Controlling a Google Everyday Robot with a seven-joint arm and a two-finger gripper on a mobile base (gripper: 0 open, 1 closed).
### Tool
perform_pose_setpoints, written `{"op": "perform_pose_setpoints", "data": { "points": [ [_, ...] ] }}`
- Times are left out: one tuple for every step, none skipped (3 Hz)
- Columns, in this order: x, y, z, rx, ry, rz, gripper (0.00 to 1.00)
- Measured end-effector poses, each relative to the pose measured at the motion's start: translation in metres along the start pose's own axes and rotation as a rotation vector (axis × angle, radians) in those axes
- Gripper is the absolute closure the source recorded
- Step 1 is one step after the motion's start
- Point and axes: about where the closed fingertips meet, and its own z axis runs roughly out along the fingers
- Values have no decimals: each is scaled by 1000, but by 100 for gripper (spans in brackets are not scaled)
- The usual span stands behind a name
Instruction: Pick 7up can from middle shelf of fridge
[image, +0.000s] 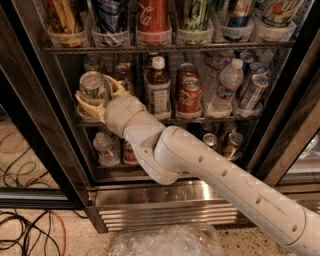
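Note:
The 7up can, pale silver with a shiny top, sits at the left end of the middle shelf of the fridge. My gripper reaches in from the lower right. Its yellowish fingers wrap both sides of the can and close on it. The can tilts slightly toward me at the shelf's front edge. My white arm crosses the lower shelf and hides part of it.
On the middle shelf stand a brown bottle, red Coca-Cola cans and a water bottle. Tall cans in white cups fill the rack above. Black door frames flank the opening. Clear plastic wrap and cables lie on the floor.

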Motion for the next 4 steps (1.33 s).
{"op": "perform_pose_setpoints", "data": {
  "points": [
    [-2,2,-5,0,8,-3,100],
    [-4,9,-17,-10,36,-1,100],
    [2,19,-36,-50,92,11,100],
    [10,28,-60,-115,146,33,100]
  ]
}}
